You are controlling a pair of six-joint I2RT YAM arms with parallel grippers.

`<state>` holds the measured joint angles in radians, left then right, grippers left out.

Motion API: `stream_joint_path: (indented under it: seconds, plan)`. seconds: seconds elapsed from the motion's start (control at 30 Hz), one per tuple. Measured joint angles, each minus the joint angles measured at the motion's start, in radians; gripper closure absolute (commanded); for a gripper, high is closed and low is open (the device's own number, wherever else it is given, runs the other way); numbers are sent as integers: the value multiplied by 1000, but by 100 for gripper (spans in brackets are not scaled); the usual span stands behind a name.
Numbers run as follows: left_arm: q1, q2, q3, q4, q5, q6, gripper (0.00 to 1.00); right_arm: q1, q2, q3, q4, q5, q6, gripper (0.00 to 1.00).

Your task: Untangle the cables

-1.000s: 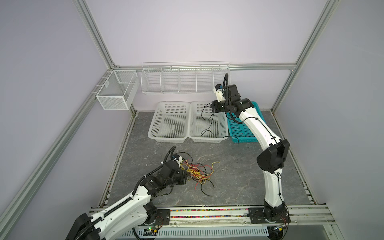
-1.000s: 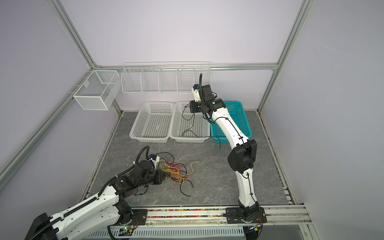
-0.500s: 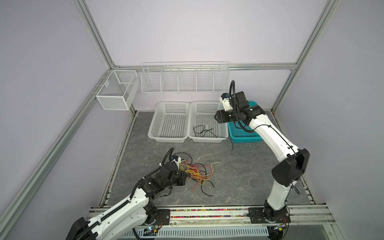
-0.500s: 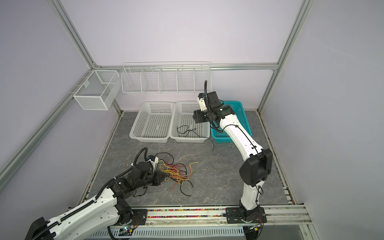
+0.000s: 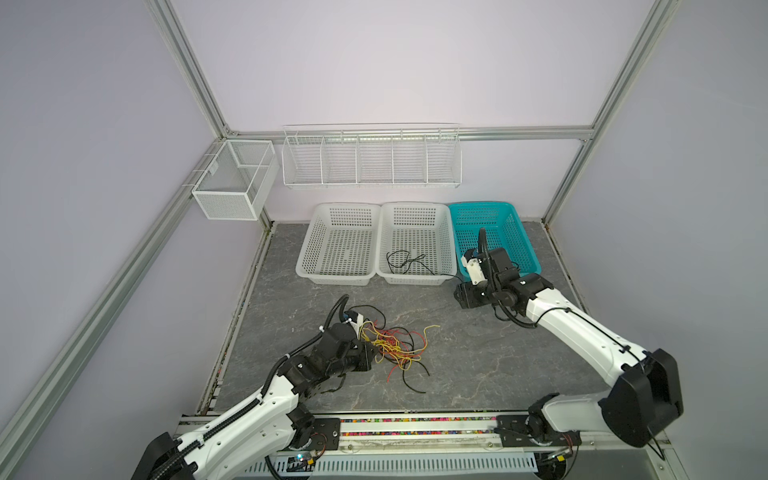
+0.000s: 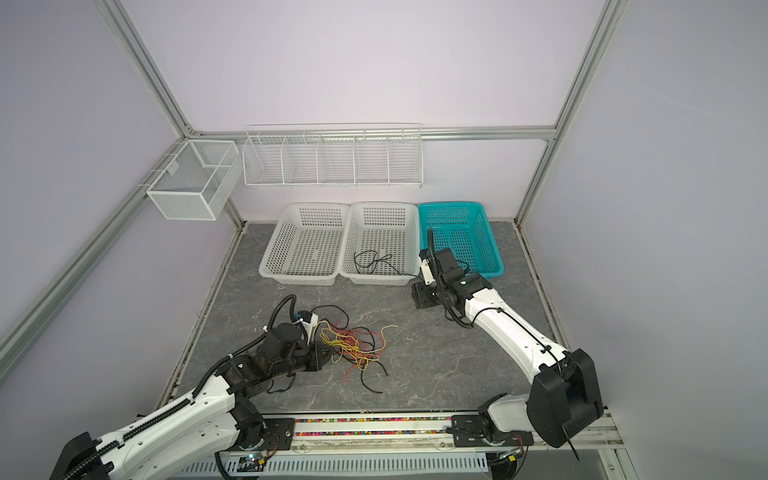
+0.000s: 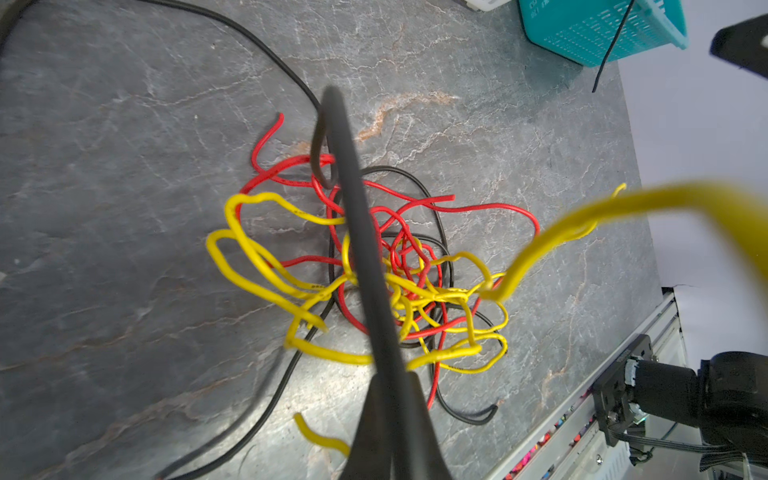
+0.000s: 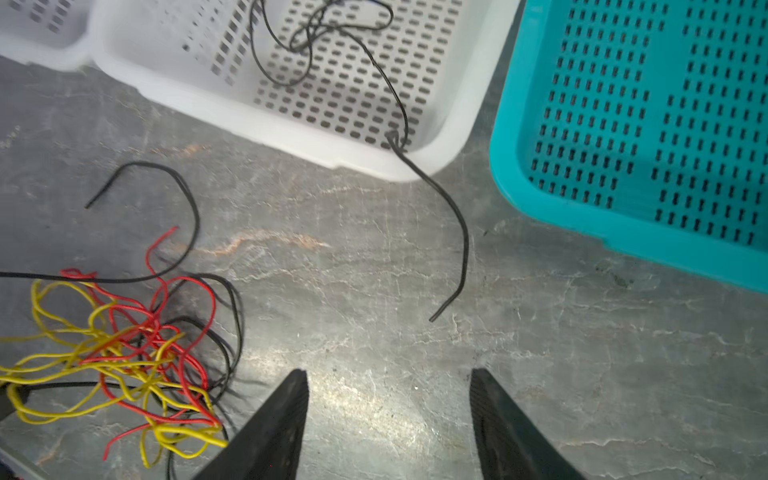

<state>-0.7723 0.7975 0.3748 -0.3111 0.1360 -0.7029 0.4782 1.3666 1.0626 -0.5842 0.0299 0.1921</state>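
A tangle of red, yellow and black cables (image 5: 395,345) (image 6: 353,345) lies on the grey table in front of my left arm. My left gripper (image 7: 392,382) (image 5: 372,353) is at the tangle's edge, shut on a black cable (image 7: 353,216) that rises taut out of its jaws across the heap. Another black cable (image 5: 405,262) (image 8: 316,37) lies coiled in the middle white basket (image 5: 415,206), one end hanging over the front rim onto the table (image 8: 457,232). My right gripper (image 8: 388,374) (image 5: 461,297) hovers open and empty before the baskets.
Three baskets stand in a row at the back: a left white basket (image 5: 316,245), the middle one, and a teal basket (image 5: 524,241) beside my right wrist. Wire racks (image 5: 370,158) hang on the back wall. A rail (image 5: 415,428) borders the table's front.
My right arm swung down and back from over the baskets to the table in front of them. Its gripper opened, and the black cable it carried now lies in the middle basket. The left arm barely moved.
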Motion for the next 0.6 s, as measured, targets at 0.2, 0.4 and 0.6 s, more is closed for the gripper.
stream_joint_path:
  seconds: [0.2,0.4,0.6]
  plan:
    - [0,0,0,1,4,-1,100,-35,75,-4,57,6,3,40]
    - [0,0,0,1,4,-1,100,-38,162,-4,109,5,4,51]
    - [0,-1,0,1,5,-1,100,-41,179,-4,165,23,14,57]
